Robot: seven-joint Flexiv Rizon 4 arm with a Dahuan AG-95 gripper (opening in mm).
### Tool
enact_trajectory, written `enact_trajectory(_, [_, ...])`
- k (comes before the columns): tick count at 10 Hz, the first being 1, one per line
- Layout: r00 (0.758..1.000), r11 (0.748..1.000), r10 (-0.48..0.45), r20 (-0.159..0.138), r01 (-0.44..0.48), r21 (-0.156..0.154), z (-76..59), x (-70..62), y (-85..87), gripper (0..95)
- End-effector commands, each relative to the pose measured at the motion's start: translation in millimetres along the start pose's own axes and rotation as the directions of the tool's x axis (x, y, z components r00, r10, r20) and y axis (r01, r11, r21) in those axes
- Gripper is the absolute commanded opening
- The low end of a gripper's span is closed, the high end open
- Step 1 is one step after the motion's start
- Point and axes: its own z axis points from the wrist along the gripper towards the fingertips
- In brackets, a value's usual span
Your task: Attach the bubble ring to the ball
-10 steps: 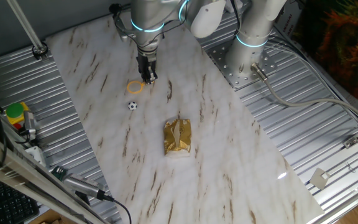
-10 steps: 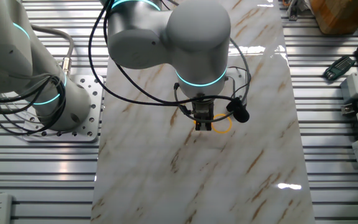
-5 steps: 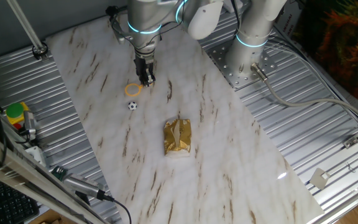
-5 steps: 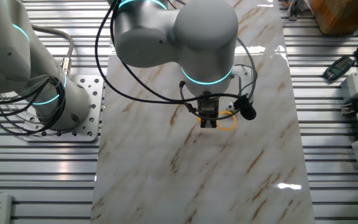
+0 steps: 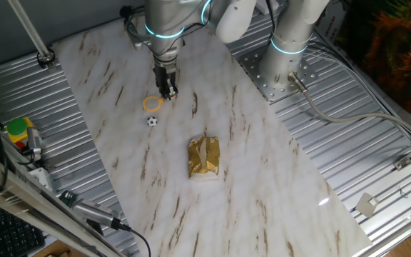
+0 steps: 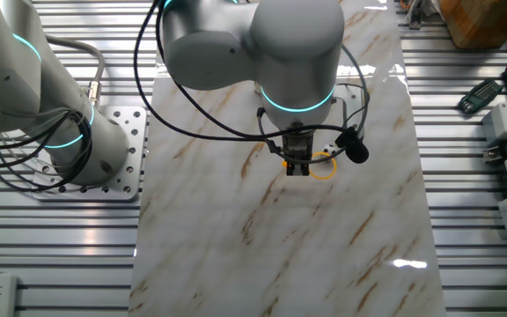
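Note:
The bubble ring (image 5: pixel 152 103) is a thin orange-yellow hoop low over the marble board (image 5: pixel 248 164), its short handle pointing toward my gripper (image 5: pixel 168 92). The gripper points straight down and is shut on the handle. The ball (image 5: pixel 152 121), tiny, white with black patches, lies on the board just in front of the ring, apart from it. In the other fixed view the ring (image 6: pixel 325 167) shows to the right of the gripper (image 6: pixel 298 168). The ball is partly hidden there behind a cable.
A gold foil packet (image 5: pixel 204 157) lies mid-board, nearer the front than the ball. The arm's base (image 5: pixel 285 68) stands at the board's right edge. A yellow-green item (image 5: pixel 18 129) and cabled tools (image 5: pixel 84 210) lie off the left edge on ribbed metal.
The gripper has moved a little with the ring in it, leftward in one fixed view and rightward in the other. The ball and the packet have not moved.

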Motion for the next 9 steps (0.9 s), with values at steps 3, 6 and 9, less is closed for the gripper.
enact_trajectory(3, [1.0,1.0,0.005,-0.001,-0.005,0.008,-1.7,-3.4,6.1,0.0])
enact_trajectory(6, [1.0,1.0,0.008,-0.001,-0.008,0.008,0.0,-5.9,13.2,0.0])
enact_trajectory(9, [1.0,1.0,0.01,-0.001,-0.01,0.01,1.9,-8.4,20.8,0.0])
